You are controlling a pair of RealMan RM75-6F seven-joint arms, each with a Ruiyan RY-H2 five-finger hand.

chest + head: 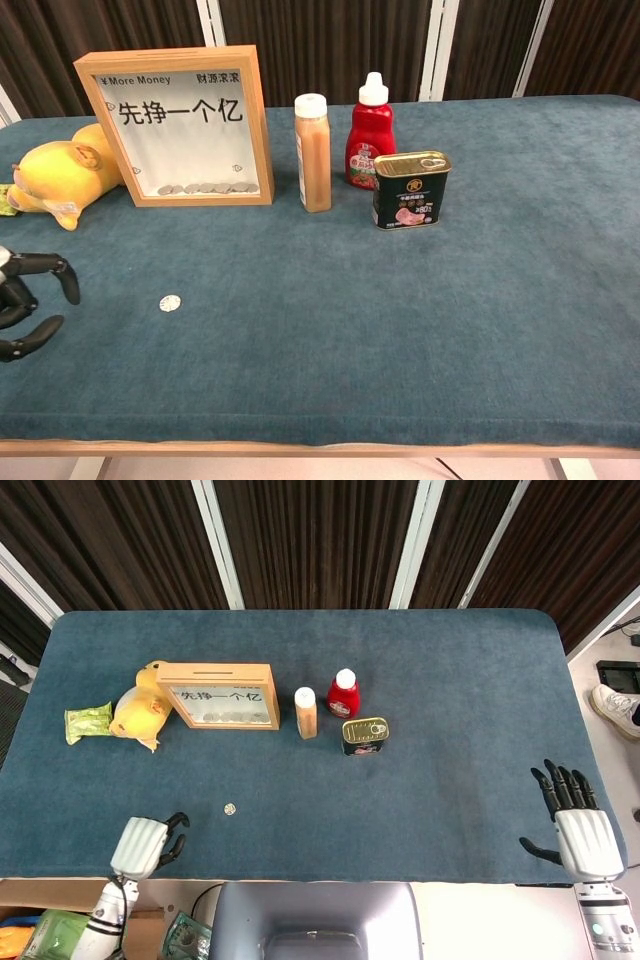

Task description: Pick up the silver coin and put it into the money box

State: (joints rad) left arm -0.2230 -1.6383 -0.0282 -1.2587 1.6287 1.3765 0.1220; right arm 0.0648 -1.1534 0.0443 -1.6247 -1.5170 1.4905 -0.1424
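The silver coin (230, 808) lies flat on the blue cloth, also seen as the coin (170, 302) in the chest view. The money box (219, 695) is a wooden frame with a white front, a slot on top and several coins inside; it stands upright at the money box (177, 127). My left hand (147, 843) is near the table's front edge, left of the coin, fingers curled and holding nothing; its fingers (30, 290) enter the chest view at the left. My right hand (577, 820) is held open above the front right corner, fingers spread.
A yellow plush duck (140, 710) and a green packet (88, 721) lie left of the box. A tan bottle (306, 712), a red sauce bottle (343, 693) and a dark tin can (364, 735) stand right of it.
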